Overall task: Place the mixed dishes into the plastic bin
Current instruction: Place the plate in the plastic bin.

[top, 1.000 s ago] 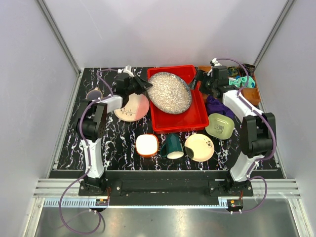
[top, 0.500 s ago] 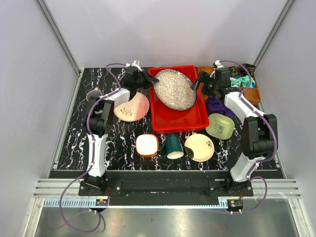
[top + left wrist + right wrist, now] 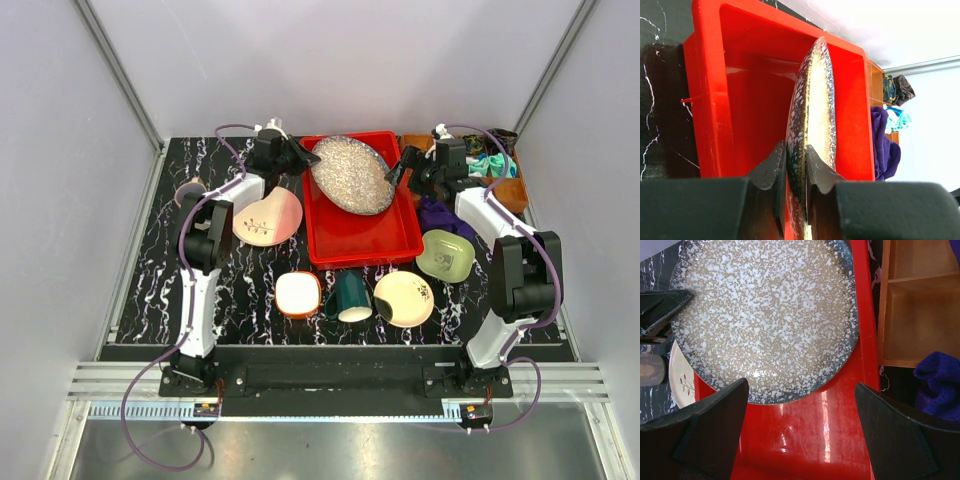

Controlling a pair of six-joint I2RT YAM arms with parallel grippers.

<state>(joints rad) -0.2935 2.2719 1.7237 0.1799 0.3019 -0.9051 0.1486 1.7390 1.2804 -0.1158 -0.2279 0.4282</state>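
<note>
One big plate tips over the red bin

The left tool (image 3: 305,158) is clenched on the rim of the big round speckled grey plate (image 3: 350,176). The plate tilts over the far end of the large red plastic bin (image 3: 365,240). The right tool (image 3: 398,168) hangs just beside the plate with its jaws wide, holding nothing.

I think the plate should go down slowly until its low edge rests on the bin floor. Then the left tool can let go.

The left wrist view shows two fingers (image 3: 769,170) pinching the thin rim. Only the top view shows the dark green mug (image 3: 351,295) out on the black marbled desk (image 3: 150,270).
</note>
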